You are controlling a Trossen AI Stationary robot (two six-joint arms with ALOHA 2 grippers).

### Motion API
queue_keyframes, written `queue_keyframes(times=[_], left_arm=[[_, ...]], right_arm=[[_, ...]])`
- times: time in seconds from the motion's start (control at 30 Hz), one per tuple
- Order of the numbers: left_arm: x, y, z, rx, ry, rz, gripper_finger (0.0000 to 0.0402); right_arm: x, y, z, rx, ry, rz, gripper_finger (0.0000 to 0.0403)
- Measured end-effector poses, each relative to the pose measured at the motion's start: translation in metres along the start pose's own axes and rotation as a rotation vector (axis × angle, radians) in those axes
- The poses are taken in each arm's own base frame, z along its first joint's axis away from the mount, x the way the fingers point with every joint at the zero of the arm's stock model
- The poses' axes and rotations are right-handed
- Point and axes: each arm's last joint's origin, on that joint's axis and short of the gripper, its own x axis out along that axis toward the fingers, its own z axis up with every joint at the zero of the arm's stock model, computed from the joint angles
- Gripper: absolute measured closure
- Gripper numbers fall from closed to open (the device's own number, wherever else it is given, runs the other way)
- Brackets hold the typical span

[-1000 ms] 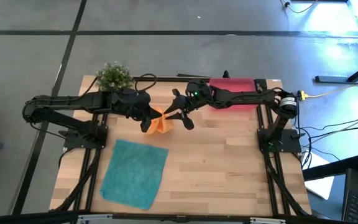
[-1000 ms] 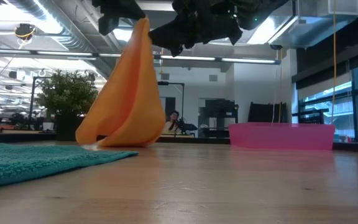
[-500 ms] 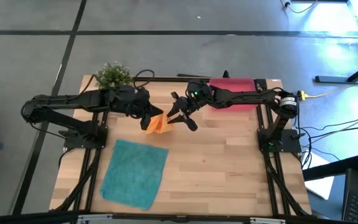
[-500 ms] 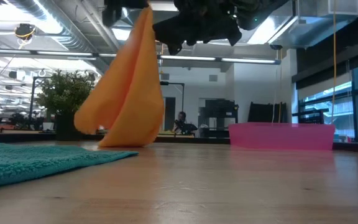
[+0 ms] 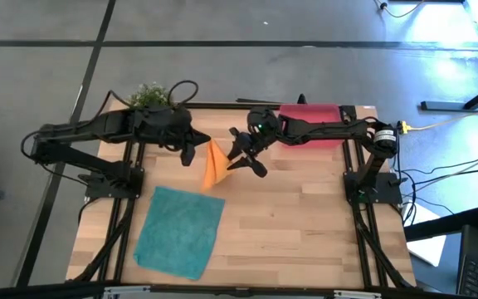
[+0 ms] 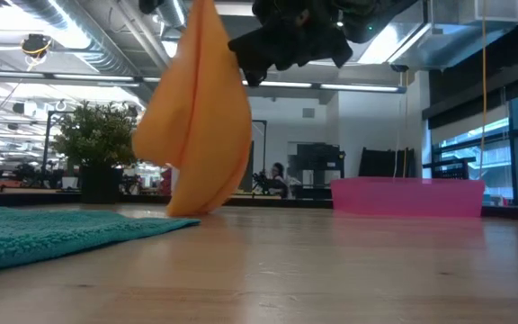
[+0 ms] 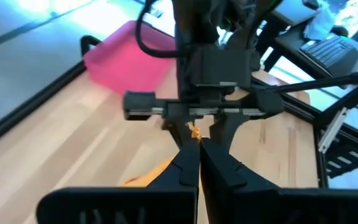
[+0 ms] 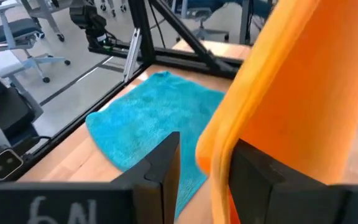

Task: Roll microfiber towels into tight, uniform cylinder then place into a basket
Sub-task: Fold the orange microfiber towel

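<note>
Your left gripper (image 7: pixel 197 163), pressed together, pinches the hanging orange towel (image 5: pixel 213 164), with the right gripper part open against it; loosen the left and it slips free, collapsing onto the surface (image 5: pixel 305 208).

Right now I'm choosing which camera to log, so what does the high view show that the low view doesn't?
Only the high view shows both arms whole, with the left gripper and right gripper either side of the lifted orange towel, and the teal towel spread flat. Only the low view shows the orange towel's hanging tip near the table and the room behind. Both show the pink basket and plant.
</note>
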Motion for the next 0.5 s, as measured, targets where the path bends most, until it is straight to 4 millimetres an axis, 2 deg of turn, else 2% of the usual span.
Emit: queue_keyframes(times=[0.5], left_arm=[[-0.033,-0.004,0.026,0.037,-0.065,0.059,0.0402]], right_arm=[[-0.001,0.002,-0.011,0.062,0.096,0.001,0.0283]])
